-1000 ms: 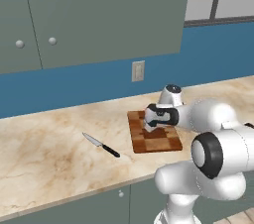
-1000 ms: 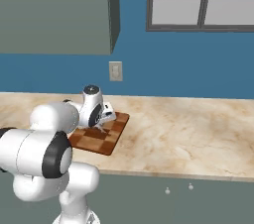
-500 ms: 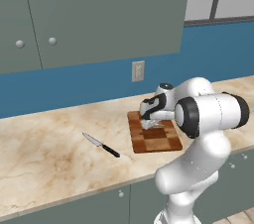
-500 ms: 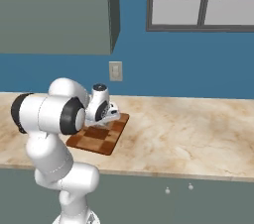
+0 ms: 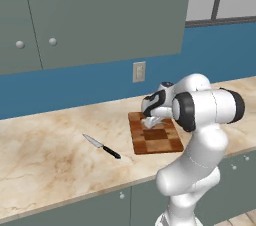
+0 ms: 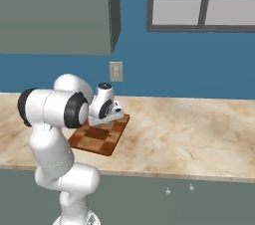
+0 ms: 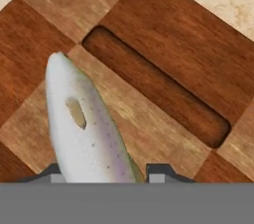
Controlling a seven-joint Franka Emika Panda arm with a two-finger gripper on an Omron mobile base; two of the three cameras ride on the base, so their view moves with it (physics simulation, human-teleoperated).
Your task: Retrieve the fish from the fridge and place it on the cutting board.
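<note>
From the left base view the arm bends low over the counter [image 5: 45, 155], its gripper [image 5: 148, 122] close above the far end of the checkered cutting board [image 5: 159, 142]; the fingers and whatever sits under them are too small to read here. This view alone takes in the black-handled knife [image 5: 101, 146], lying on the marble well apart from the board, to its left, and the wall outlet [image 5: 139, 71] behind. The right base view gives the same pose from the other side: the hand [image 6: 111, 114] sits over the back part of the board [image 6: 92, 143], and the board's near end lies bare, which the arm's bulk partly covers in the other base picture; the jaw spacing cannot be told here either. The hand view settles what the base cameras cannot: the fish [image 7: 84, 129], pale silver with a faint purple speckle, lies flat on the wood beside the board's dark routed handle slot [image 7: 154, 94], its tail end running down between the two dark fingertips [image 7: 161, 171], which stand a little apart on either side of it; whether they touch its flanks is unclear, so I read the grip as not yet firm. I judge the fish light, somewhat soft and slick-skinned, prone to slip from a tip pinch; across the thicker mid-body is the safer hold.
</note>
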